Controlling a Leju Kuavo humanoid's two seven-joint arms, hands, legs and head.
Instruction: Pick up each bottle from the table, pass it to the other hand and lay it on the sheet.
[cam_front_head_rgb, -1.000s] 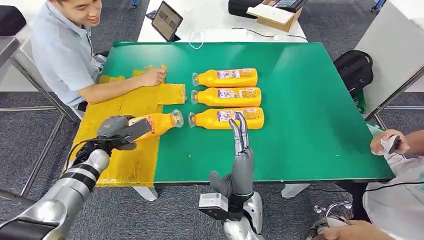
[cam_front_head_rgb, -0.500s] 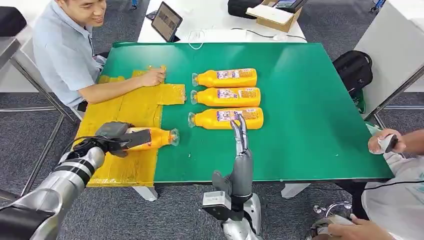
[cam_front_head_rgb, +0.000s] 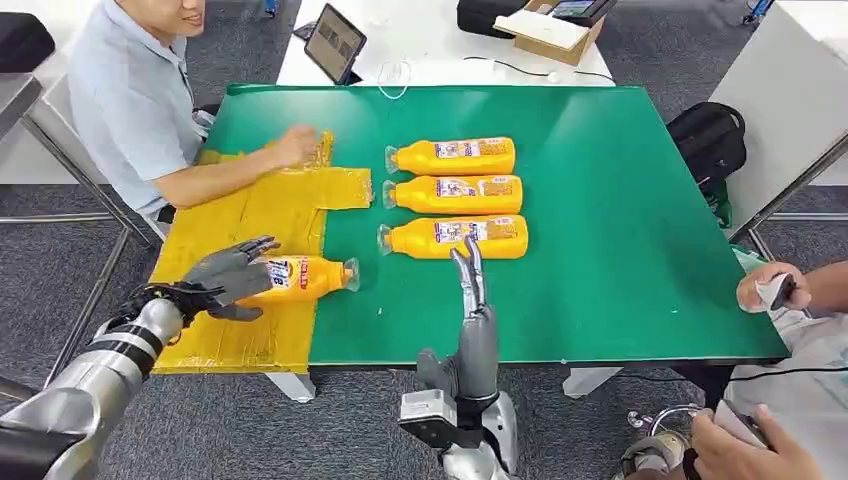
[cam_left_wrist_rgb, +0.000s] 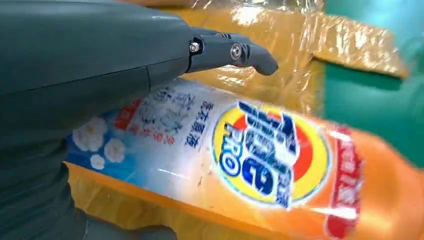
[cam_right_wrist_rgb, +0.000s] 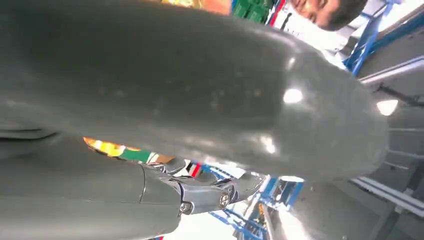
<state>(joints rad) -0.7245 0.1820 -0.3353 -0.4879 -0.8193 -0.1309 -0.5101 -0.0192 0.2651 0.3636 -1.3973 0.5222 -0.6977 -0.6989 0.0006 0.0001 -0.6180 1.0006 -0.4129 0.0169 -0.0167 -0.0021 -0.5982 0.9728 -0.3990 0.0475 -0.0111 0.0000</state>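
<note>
Currently the left hand (cam_front_head_rgb: 225, 275) sits lower left of frame, fingers (cam_left_wrist_rgb: 235, 52) spread, loose over a bottle (cam_front_head_rgb: 300, 277) lying on the yellow sheet (cam_front_head_rgb: 260, 215). Right hand (cam_front_head_rgb: 472, 300) stands upright at bottom centre, fingers straight, pressed together, empty. Three bottles (cam_front_head_rgb: 452, 195) lie mid-surface (cam_front_head_rgb: 620, 220).

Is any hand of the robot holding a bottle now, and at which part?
Nothing is held. The left hand lies open at the base end of the bottle on the sheet; the right hand is empty.
</note>
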